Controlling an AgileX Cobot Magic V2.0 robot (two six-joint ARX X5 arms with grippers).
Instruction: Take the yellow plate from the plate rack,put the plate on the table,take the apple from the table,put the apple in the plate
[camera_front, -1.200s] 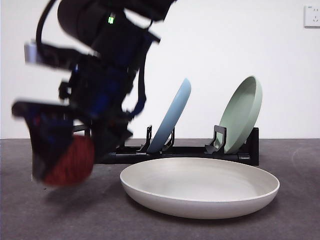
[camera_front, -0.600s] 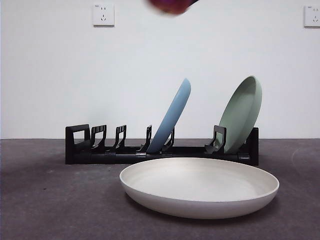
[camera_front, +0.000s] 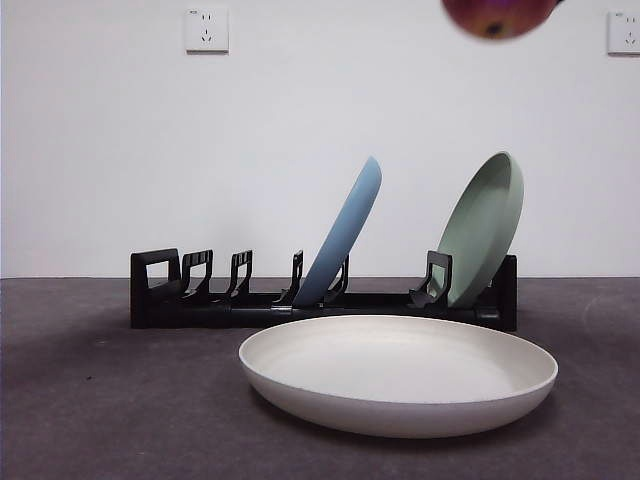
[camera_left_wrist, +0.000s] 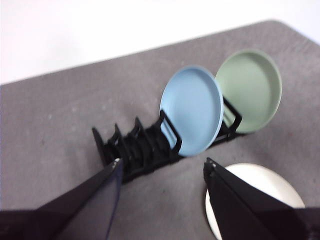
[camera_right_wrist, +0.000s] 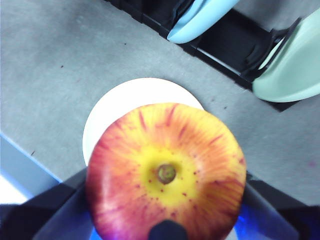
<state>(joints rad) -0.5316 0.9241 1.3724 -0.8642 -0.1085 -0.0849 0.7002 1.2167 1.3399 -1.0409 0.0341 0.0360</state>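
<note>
Gripping the apple (camera_right_wrist: 166, 172), the right claw (camera_right_wrist: 167, 220) holds it at the front view's top edge, above the plate (camera_front: 398, 374) lying on the tabletop (camera_front: 100, 400) before the rack (camera_front: 160, 290). Left claw (camera_left_wrist: 161, 170) gapes empty.

The left gripper (camera_left_wrist: 161, 167) has its jaws apart above the counter (camera_left_wrist: 50, 120). Beyond stands the plate rack (camera_left_wrist: 145, 147) with a light blue plate (camera_left_wrist: 192, 111) and a pale green plate (camera_left_wrist: 250, 90); the yellow plate (camera_left_wrist: 260, 181) lies near.

The red apple (camera_right_wrist: 166, 172) hangs high above the cream yellow plate (camera_front: 398, 374), flat before the plate rack (camera_front: 200, 300).
</note>
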